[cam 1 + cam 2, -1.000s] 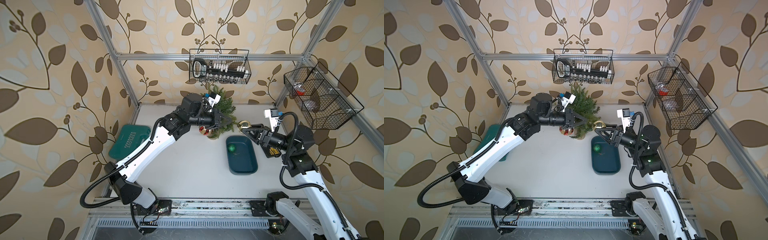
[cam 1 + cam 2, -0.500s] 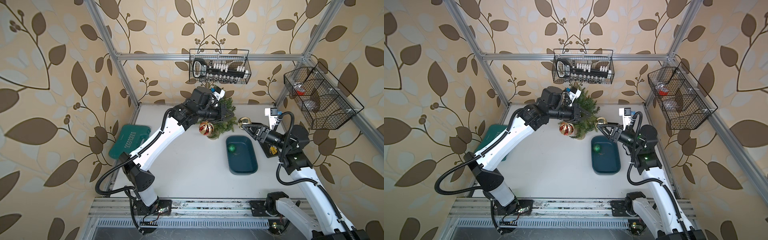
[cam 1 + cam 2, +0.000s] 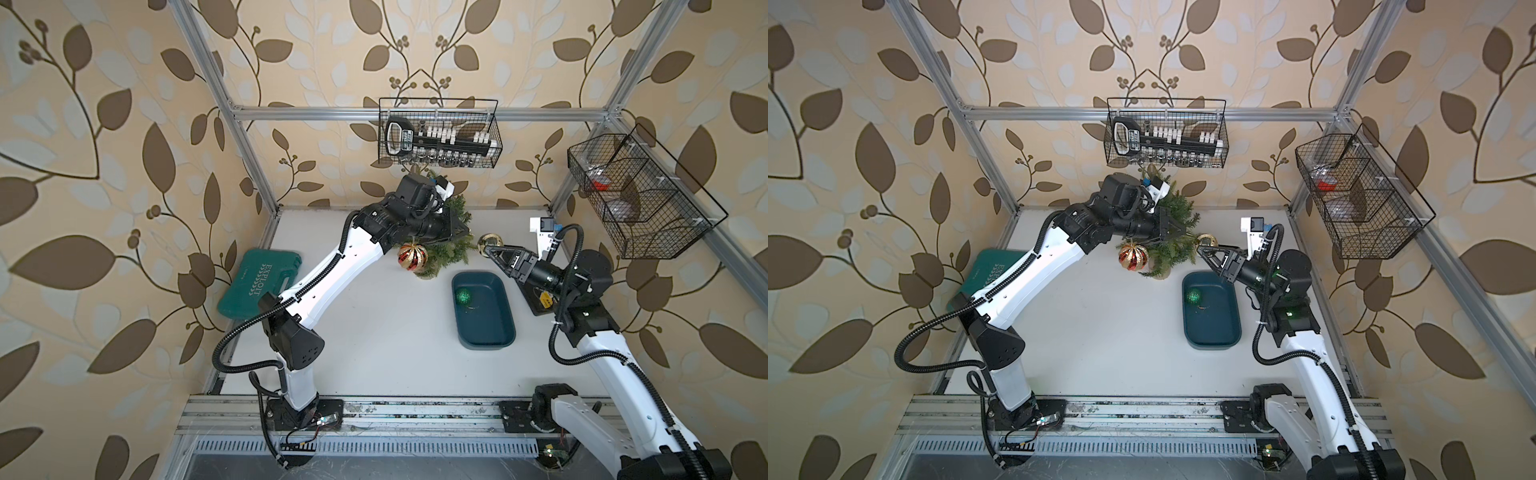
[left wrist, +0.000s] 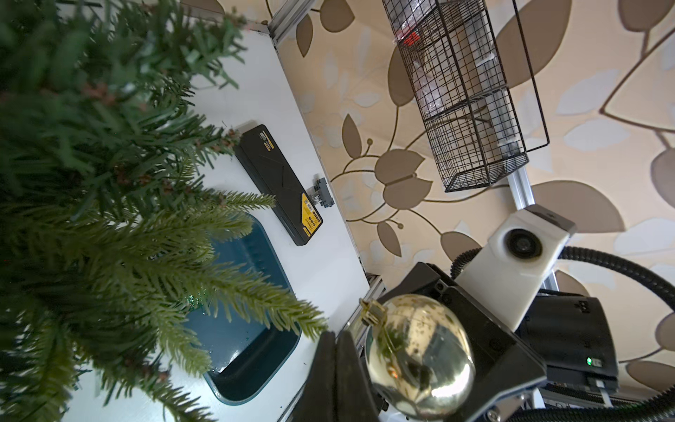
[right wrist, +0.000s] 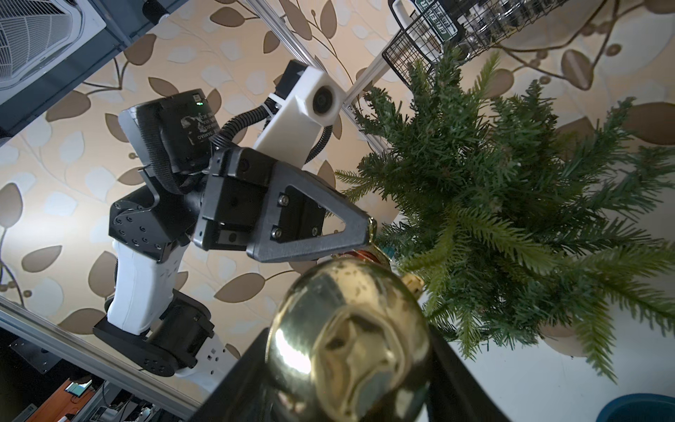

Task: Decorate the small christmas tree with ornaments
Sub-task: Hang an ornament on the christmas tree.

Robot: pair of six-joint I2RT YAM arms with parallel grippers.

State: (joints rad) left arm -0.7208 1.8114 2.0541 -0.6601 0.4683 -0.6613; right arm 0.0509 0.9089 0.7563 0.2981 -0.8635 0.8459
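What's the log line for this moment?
left claw shut at tree | right claw holds gold ball beside tree | red ball on tree | green ball in tray

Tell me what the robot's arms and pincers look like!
The left arm and right arm have smooth white shells with chunky black joints. Beside them loop ribbed black cables. The left pincer and right pincer are black, with triangular cut-out fingers. A white boxy camera sits on each wrist, and a tiny green light glows on one black joint.
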